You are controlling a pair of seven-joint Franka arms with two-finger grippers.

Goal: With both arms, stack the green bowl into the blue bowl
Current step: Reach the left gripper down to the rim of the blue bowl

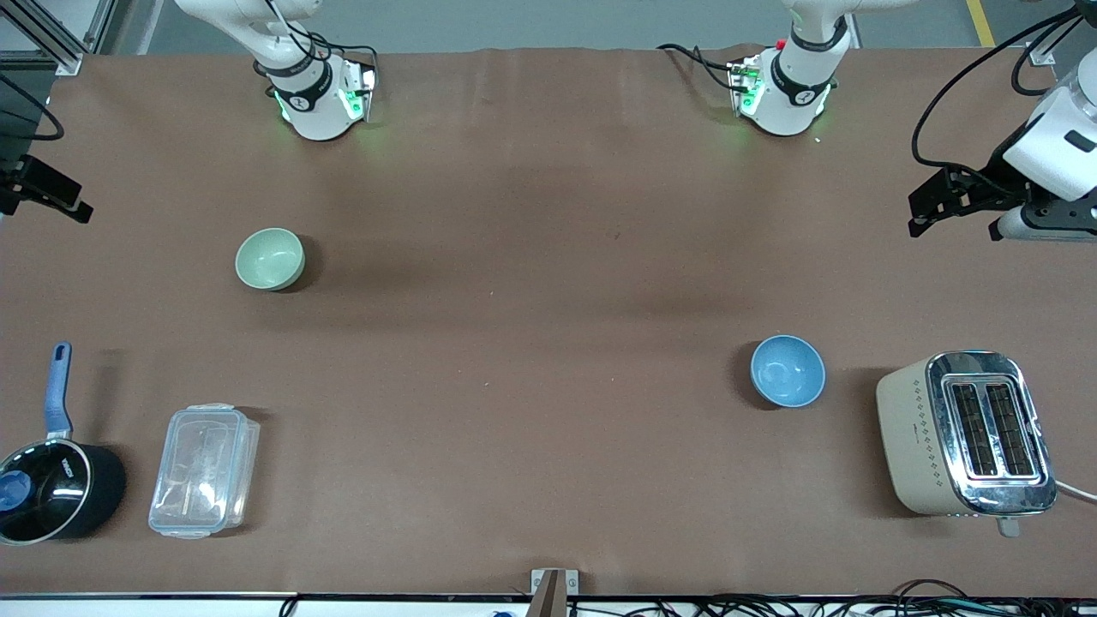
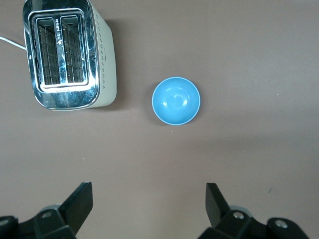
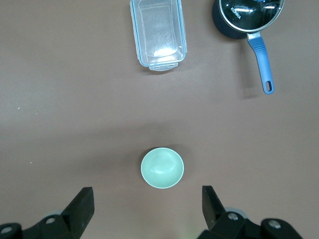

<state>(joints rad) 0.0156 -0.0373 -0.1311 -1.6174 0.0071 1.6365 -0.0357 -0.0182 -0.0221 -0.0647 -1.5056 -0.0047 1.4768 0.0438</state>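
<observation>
Two bowls are sitting upright and well apart on the brown table (image 1: 531, 257), neither touched by a gripper. Starting at the right arm's end, the black saucepan (image 1: 51, 488) with a blue handle is lying close to the front camera, with the clear plastic container (image 1: 204, 470) just beside it. The green bowl (image 1: 270, 258) is resting farther from the front camera than both. The right gripper (image 3: 147, 209) is hanging high over the table near that bowl, its fingers spread wide and holding nothing. Toward the left arm's end, the blue bowl (image 1: 788, 370) is standing near the cream and chrome toaster (image 1: 967, 433), apart from it. The left gripper (image 2: 149, 206) is hovering high over bare table near the blue bowl, fingers likewise spread and gripping nothing.
</observation>
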